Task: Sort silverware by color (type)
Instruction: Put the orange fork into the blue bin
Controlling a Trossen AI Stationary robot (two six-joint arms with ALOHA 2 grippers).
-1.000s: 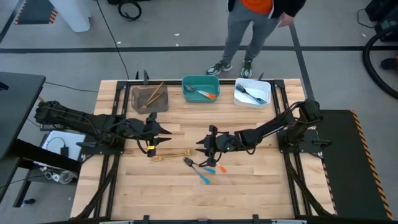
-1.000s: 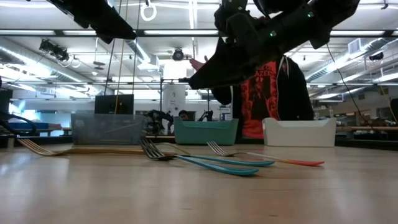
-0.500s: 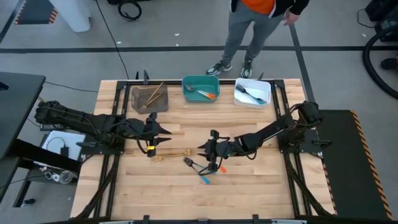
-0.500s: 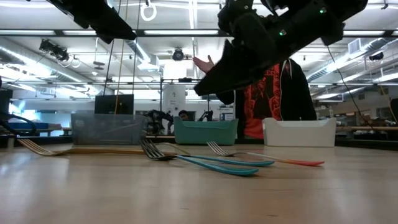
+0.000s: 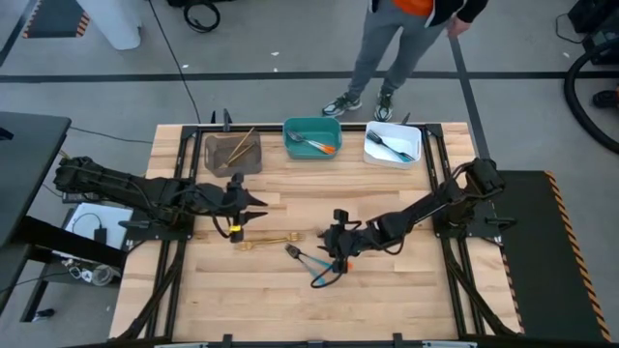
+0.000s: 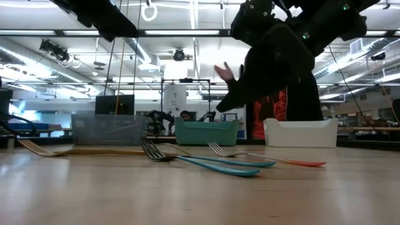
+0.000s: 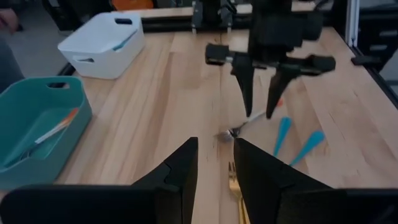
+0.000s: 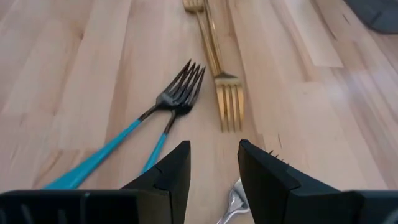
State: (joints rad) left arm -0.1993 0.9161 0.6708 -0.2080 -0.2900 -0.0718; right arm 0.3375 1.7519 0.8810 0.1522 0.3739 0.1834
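Loose silverware lies mid-table: gold forks (image 5: 268,241) (image 8: 226,93), two dark-headed forks with blue handles (image 5: 311,268) (image 8: 163,109), and an orange-handled silver fork (image 6: 284,162) (image 7: 252,118). My right gripper (image 5: 335,247) (image 8: 214,168) is open and hovers just above the orange-handled fork, whose neck shows between its fingers. My left gripper (image 5: 250,207) (image 7: 216,171) is open and waits above the table on the far side of the gold forks, touching nothing.
Along the far edge stand a grey bin (image 5: 232,153) with gold pieces, a teal bin (image 5: 311,137) with orange-handled pieces, and a white bin (image 5: 392,145) with dark forks. A person (image 5: 392,48) stands beyond the far edge. Bare wood lies toward the near edge.
My right gripper has moved toward the near edge and down, from beside the forks to over the orange-handled fork, staying open. The silverware has kept its place. The person behind the table has shifted a little.
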